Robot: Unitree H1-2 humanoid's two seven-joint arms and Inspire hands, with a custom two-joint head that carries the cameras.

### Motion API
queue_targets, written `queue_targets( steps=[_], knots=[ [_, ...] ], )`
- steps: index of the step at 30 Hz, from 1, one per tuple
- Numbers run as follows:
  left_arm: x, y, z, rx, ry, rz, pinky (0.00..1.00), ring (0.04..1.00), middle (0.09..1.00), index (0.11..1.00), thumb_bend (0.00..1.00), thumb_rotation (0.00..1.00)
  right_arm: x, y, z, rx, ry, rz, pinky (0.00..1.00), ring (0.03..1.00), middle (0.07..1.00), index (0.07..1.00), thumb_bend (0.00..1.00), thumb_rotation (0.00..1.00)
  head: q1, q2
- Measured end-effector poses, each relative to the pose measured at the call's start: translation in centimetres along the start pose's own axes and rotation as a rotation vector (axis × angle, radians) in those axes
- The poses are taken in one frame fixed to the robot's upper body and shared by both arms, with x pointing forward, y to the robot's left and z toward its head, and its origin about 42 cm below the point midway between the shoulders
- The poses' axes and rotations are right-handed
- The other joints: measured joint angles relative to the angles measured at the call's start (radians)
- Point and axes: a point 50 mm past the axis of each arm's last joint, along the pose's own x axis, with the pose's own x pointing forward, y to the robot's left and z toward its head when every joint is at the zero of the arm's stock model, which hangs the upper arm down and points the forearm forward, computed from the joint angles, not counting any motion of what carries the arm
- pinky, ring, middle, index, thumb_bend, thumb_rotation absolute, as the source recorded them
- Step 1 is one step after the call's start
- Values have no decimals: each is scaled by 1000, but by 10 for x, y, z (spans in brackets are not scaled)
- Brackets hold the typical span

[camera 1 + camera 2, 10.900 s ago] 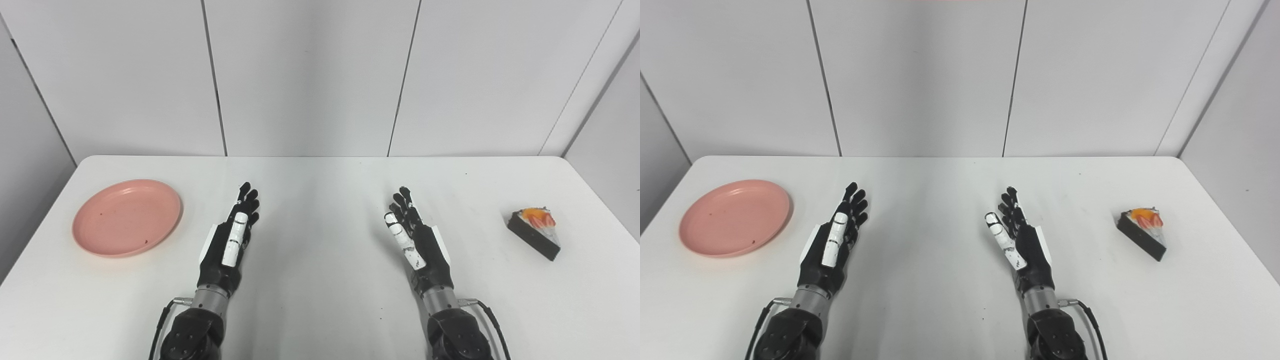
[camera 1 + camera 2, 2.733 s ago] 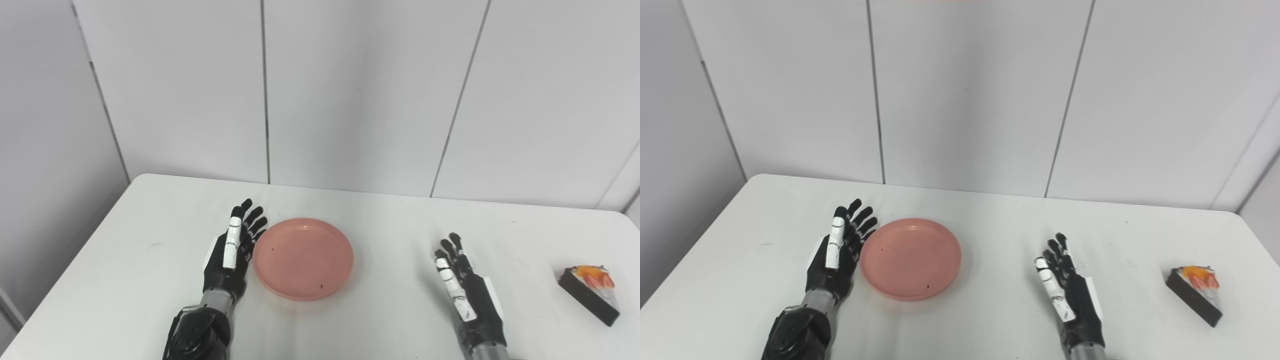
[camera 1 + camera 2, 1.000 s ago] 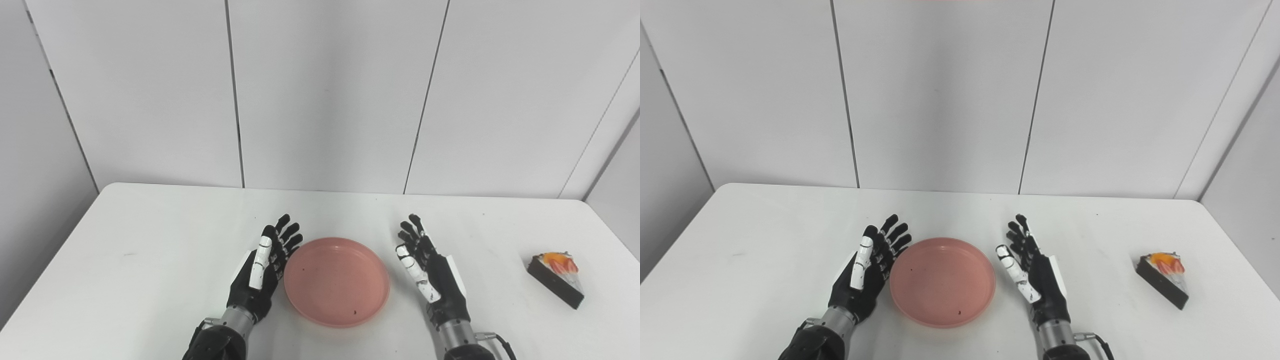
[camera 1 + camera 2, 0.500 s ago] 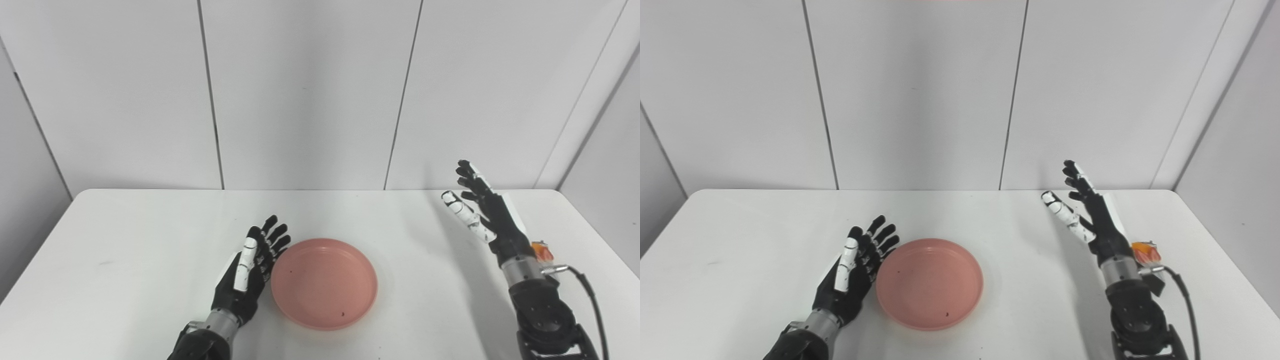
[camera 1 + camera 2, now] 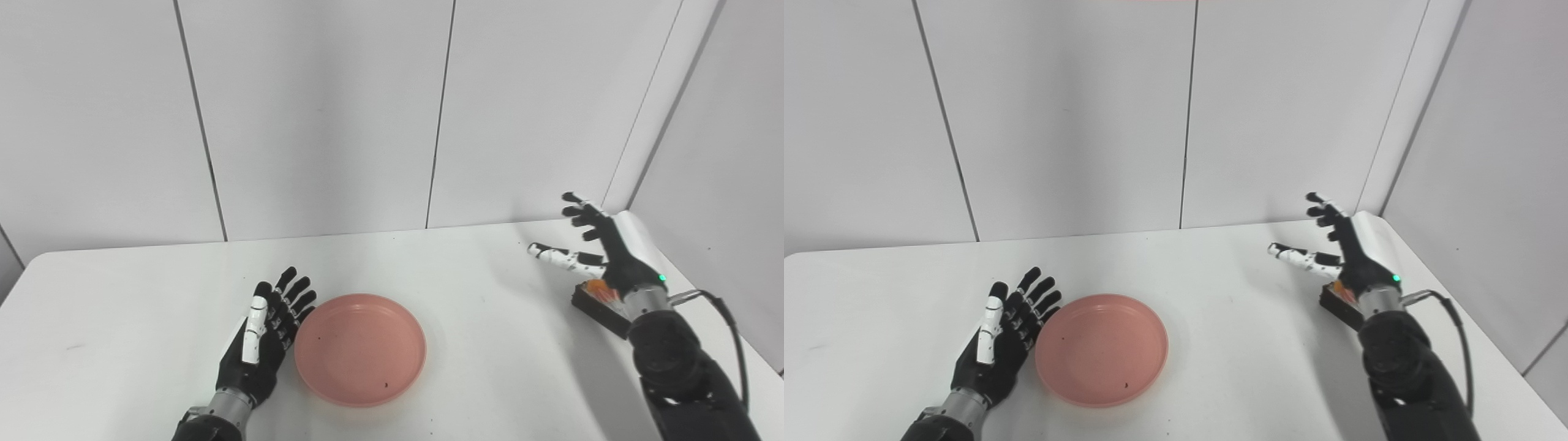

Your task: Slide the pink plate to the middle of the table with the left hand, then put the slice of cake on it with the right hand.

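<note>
Pink round glossy plate (image 5: 360, 349) beside open left hand (image 5: 264, 343); open right hand (image 5: 597, 251) over wedge cake (image 5: 597, 304).

So the pink plate (image 5: 360, 349) is sitting flat on the white table (image 5: 478, 343), closer to the near edge and about midway between the left and right edges. It's empty apart from a couple of tiny dark specks. The left hand (image 5: 263, 342) lies just beside the plate's left rim, fingers spread and holding nothing; can't quite tell if it's touching the rim. Over by the right edge toward the far right corner, the right hand (image 5: 591, 248) is raised with fingers splayed and thumb stuck out to the left, right above the slice of cake (image 5: 599, 301). The wrist hides most of the slice, just a dark side and some orange topping show.
</note>
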Motion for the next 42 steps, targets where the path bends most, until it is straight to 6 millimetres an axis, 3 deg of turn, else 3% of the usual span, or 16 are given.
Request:
queue_targets(
  steps=[4,11,14,20,23,26,29,30,31,39,42],
  knots=[
    [1,1,1,0,-2,-2,920,930,949,948,725,985,-5,-7,-5,-55,70,6,709,809,842,861,853,476,0,3],
    [0,2,0,-1,0,-5,919,931,946,942,718,982,-4,-16,-10,-147,126,36,832,934,903,857,860,376,-2,9],
    [0,2,1,-2,0,-3,925,934,948,945,712,982,-3,-19,-13,-184,154,53,822,935,904,846,870,333,-2,9],
    [0,3,1,-3,-1,0,930,935,950,948,708,986,-2,-11,-18,-224,183,100,780,895,893,833,872,311,3,12],
    [0,3,1,-4,-1,0,939,945,956,953,710,983,0,-3,-24,-238,205,117,892,899,888,830,888,303,3,14],
    [0,3,2,-4,-2,-1,938,943,955,953,715,978,3,7,-31,-241,235,141,922,895,890,835,891,308,3,14],
    [-1,3,2,-3,-3,0,943,944,959,958,711,982,4,12,-36,-247,252,161,872,872,885,834,891,291,8,17],
    [-2,3,1,-4,-2,0,942,944,959,958,707,986,4,14,-37,-248,257,167,735,836,887,834,889,281,8,17],
    [-2,3,2,-4,-1,0,940,944,959,956,705,988,5,15,-38,-247,260,171,672,818,884,832,894,278,8,17],
    [-2,2,3,-1,-6,-2,943,944,958,959,706,993,13,29,-60,-214,317,201,608,768,868,823,885,272,11,21],
    [-3,3,4,1,-4,-1,947,946,960,961,703,996,18,32,-66,-226,308,189,439,564,736,818,806,199,11,21]
  ],
)
